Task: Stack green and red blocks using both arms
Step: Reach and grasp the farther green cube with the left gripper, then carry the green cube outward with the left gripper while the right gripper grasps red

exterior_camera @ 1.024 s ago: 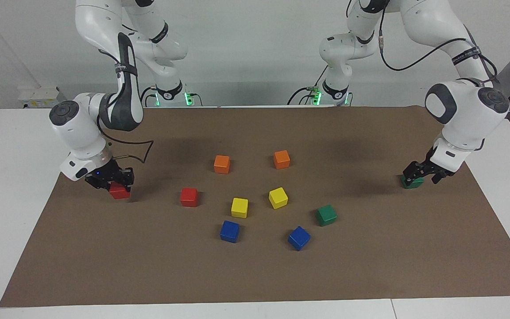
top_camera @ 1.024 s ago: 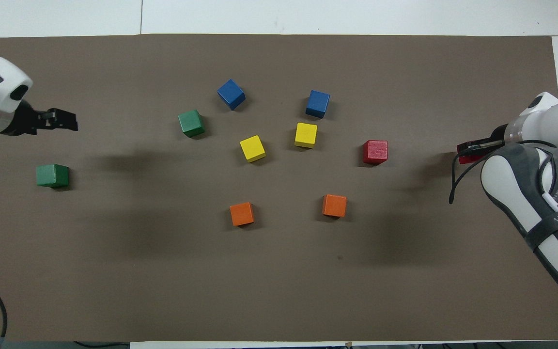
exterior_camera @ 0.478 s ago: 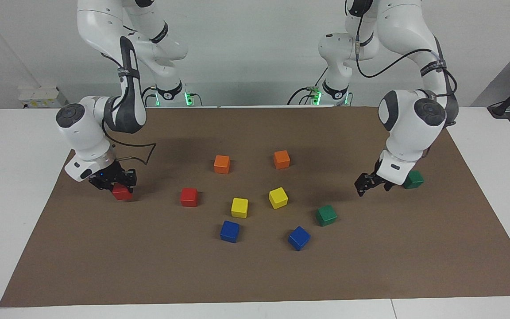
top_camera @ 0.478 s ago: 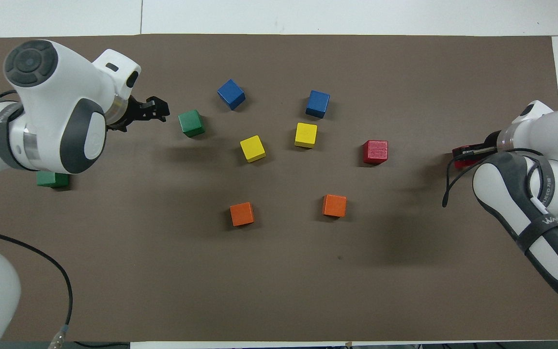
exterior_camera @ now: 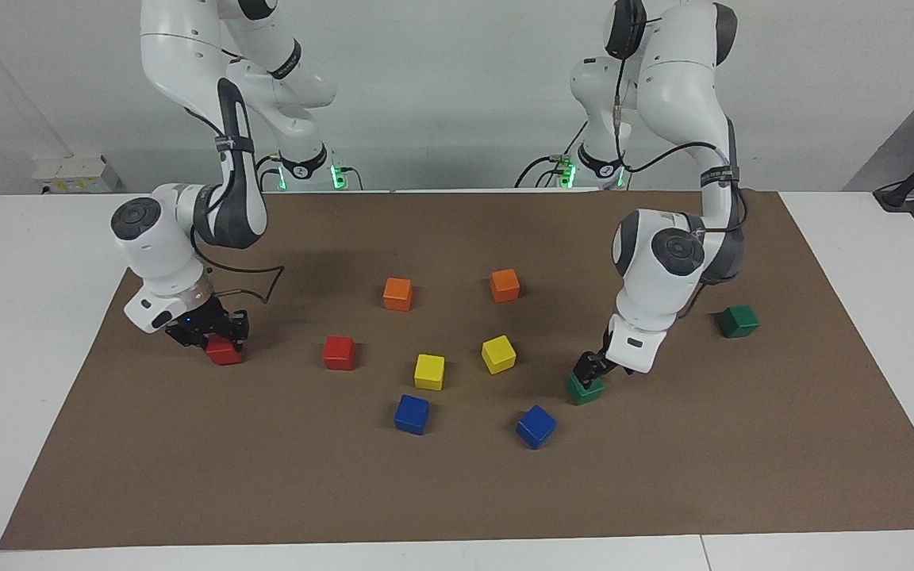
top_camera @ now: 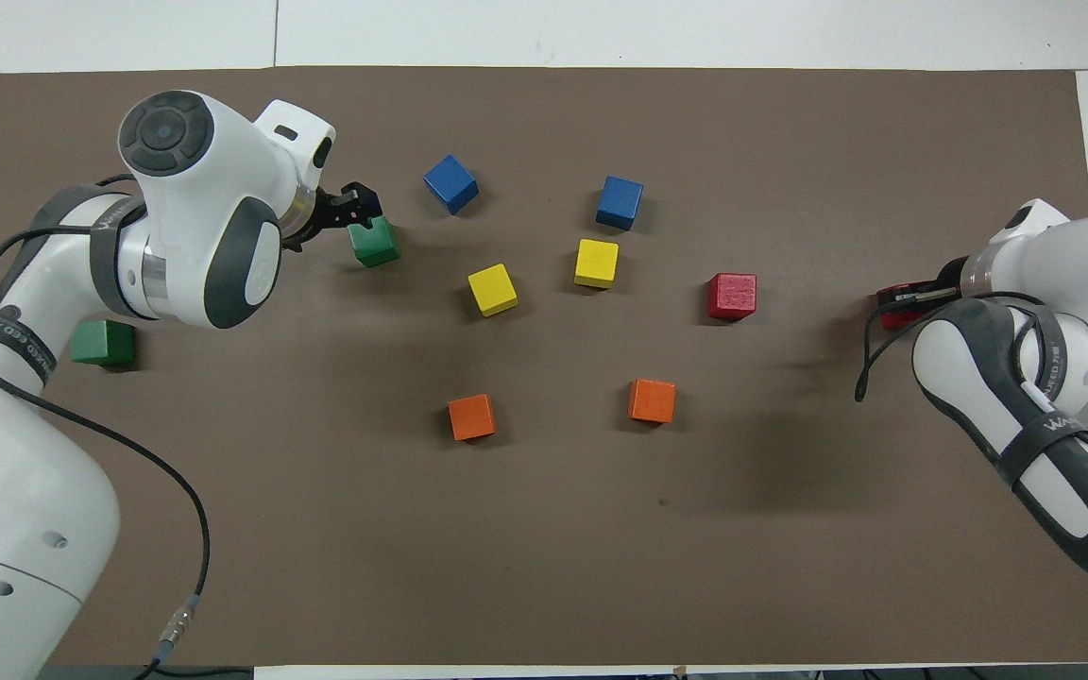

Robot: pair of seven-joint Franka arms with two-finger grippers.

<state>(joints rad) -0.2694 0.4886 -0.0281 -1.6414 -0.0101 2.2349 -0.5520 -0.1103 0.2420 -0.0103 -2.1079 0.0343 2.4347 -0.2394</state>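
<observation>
Only one grip is set: the left gripper [exterior_camera: 589, 373], jaws spread, is lowered onto a green block [exterior_camera: 585, 389] beside the blue one, while the right gripper [exterior_camera: 215, 336] is clamped on a red block [exterior_camera: 224, 350].

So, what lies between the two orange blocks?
Nothing: between one orange block and the other orange block there is only bare brown mat, as the overhead view shows. The facing view agrees.

Cubes [exterior_camera: 429, 371] scattered on mat [exterior_camera: 457, 492]
</observation>
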